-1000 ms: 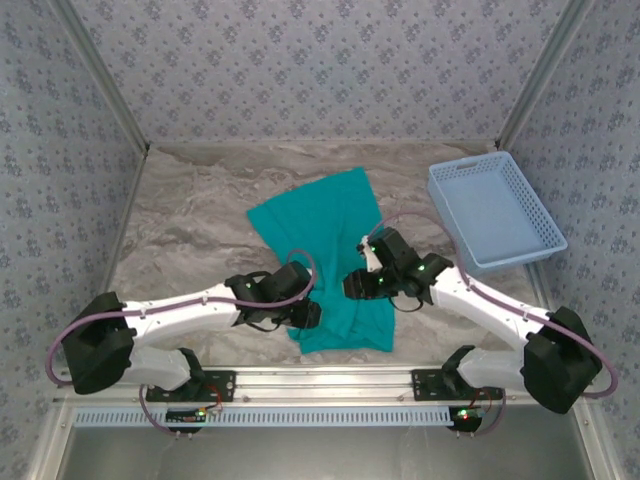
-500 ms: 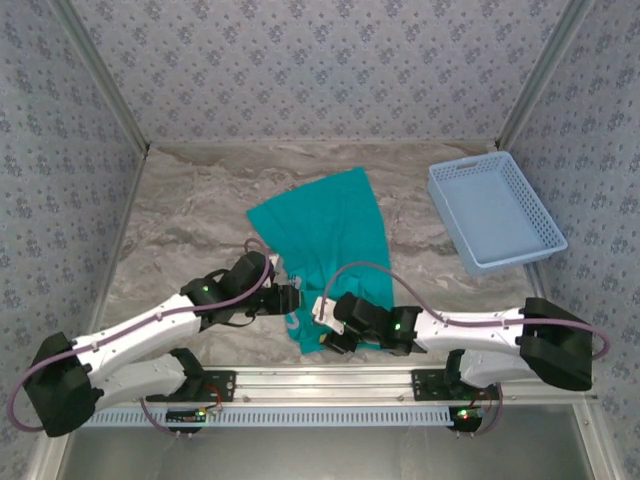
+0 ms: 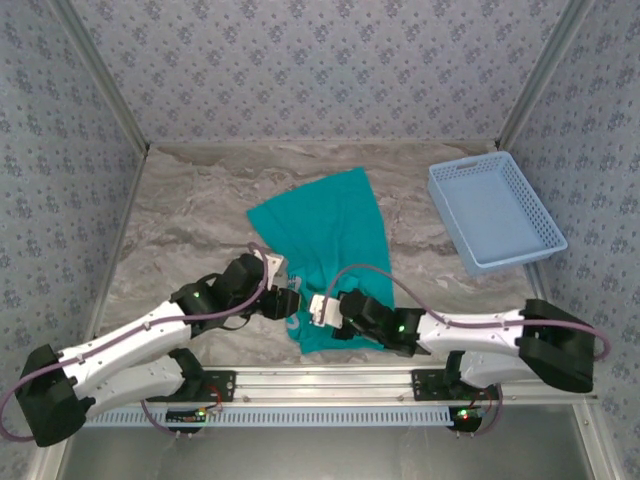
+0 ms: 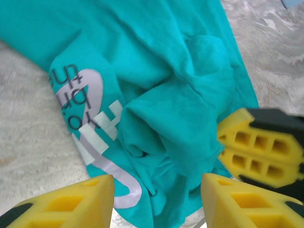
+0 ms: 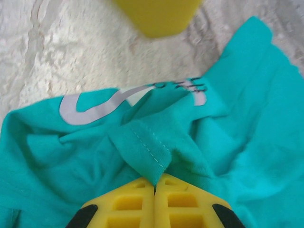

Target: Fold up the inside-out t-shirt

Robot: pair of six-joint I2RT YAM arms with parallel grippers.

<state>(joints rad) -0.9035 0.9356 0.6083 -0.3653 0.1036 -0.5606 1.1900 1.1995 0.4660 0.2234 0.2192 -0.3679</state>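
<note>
The teal-green t-shirt (image 3: 325, 225) lies spread on the table, its near end bunched, with a white print (image 4: 90, 126) showing through. My left gripper (image 3: 291, 300) hovers open over that bunched near-left end. Its yellow fingers (image 4: 76, 202) straddle rumpled cloth without touching it, the gripper (image 4: 157, 183) holding nothing. My right gripper (image 3: 322, 310) is shut on a stitched hem fold of the t-shirt (image 5: 142, 149), pinched right at the tips of the gripper (image 5: 154, 181). The two grippers sit close together; the right one's fingers (image 4: 259, 152) show in the left wrist view.
A light blue mesh basket (image 3: 495, 212) stands at the right of the table, away from both arms. Marbled grey tabletop (image 3: 190, 220) lies bare to the left of the cloth. Patterned walls (image 3: 320, 70) enclose the table on three sides.
Both arms have shifted a little at the shirt's near-left end. The right gripper came from the shirt's right side and now pinches the hem; the left one rose a little beside it.
</note>
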